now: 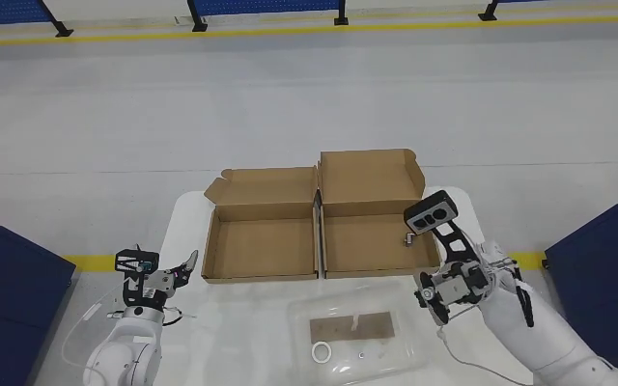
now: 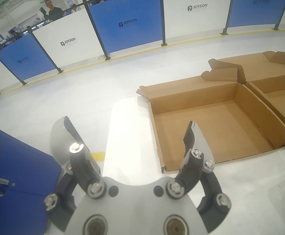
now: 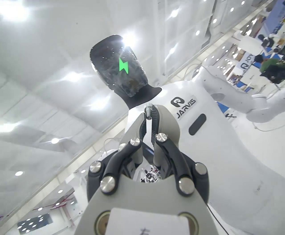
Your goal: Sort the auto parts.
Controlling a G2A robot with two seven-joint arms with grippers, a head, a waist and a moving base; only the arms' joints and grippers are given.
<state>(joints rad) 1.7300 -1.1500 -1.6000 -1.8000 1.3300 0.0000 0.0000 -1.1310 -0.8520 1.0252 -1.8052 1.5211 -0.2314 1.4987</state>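
While the right gripper (image 3: 148,118) pinched a metal part (image 3: 148,110) in its fingers near the table's (image 1: 241,299) right edge, the left gripper (image 2: 129,124) hung by the left edge with fingers wide. The part looked picked up but not yet boxed. Another part (image 1: 409,237) lay in the right box (image 1: 367,179). Next, the arm likely had to turn down and drop it in the matching box.

**Bright hall light, plenty of glare**

Everything was lit hard from overhead. In the right wrist view the ceiling lights (image 3: 13,11) blew out into white blobs with hazy halos. In the left wrist view the table (image 2: 124,133) washed out to almost pure white, and the left box (image 2: 222,120) only had soft shadow along its walls. The partition panels (image 2: 131,24) leaned and bowed near the edges, fisheye style.
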